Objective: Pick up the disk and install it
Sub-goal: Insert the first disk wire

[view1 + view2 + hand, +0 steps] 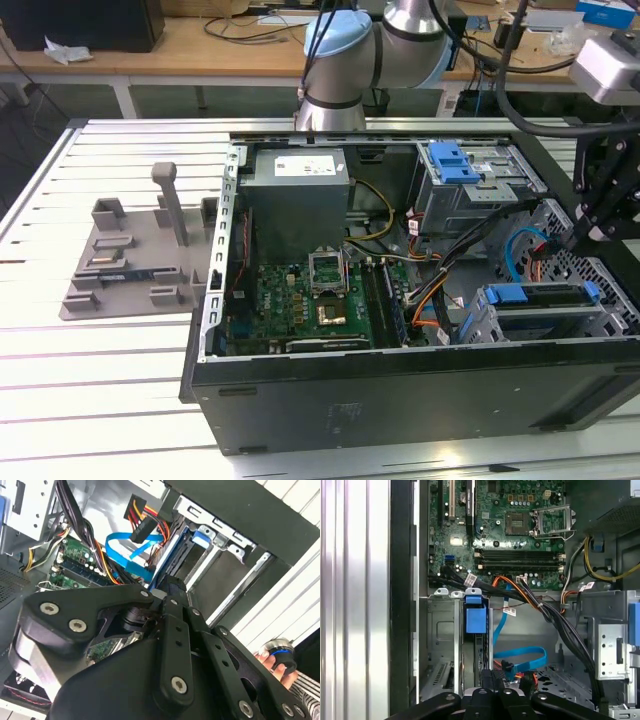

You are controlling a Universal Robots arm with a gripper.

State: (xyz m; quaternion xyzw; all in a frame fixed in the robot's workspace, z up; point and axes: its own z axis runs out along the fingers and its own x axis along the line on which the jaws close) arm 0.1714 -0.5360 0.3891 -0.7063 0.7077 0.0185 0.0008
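Disk [540, 297] is sitting edge-up in the case's [400, 395] lower drive bay; you're seeing the gripper [492, 687] hanging right above its rear end, fingers [485, 680] drawn together.

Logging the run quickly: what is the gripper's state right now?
Gripper: closed; it sits down in the drive bay against the blue-framed silver disk.
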